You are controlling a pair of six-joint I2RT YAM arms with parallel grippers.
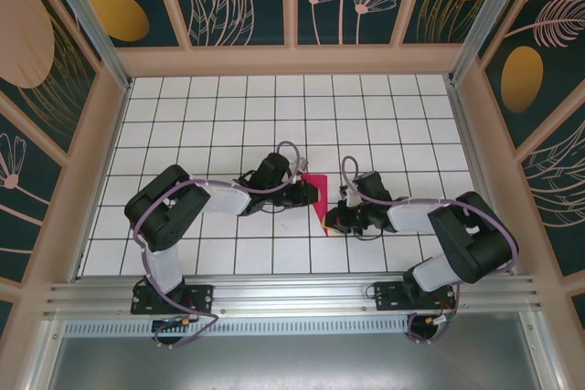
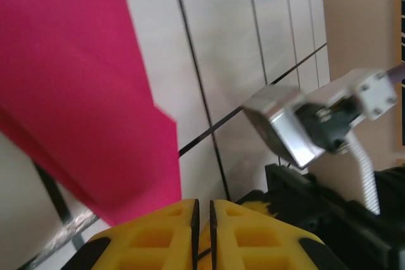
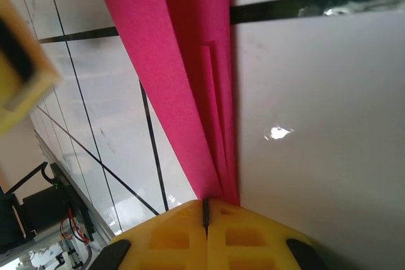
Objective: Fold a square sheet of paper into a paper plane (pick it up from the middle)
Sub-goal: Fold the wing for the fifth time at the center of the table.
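- Paper plane, magenta-red, sits near the middle of the white tiled table, a little to the right of centre and towards the near side. I cannot tell whether it lies flat on the tiles or is raised slightly off them.
- Left arm reaches in from the near left and the right arm from the near right. Both are bent low over the table, and their wrists meet at the paper.
- From above, the plane is a narrow pointed wedge. Its long axis runs far to near, with the broad end on the far side and the sharp tip pointing at the near edge.
- In the right wrist view the paper shows stacked folded layers whose edges run lengthwise and converge towards the fingers.
- In the left wrist view it is a broad, blurred pink sheet over the tiles, with a silver block of the other arm to its right.
- Left gripper touches the plane's left edge near the broad end. Its yellow fingers are slightly apart, and the paper reaches one finger rather than the seam.
- Right gripper is at the right edge near the tip. Its jaws are closed, pinching the layered paper edge.
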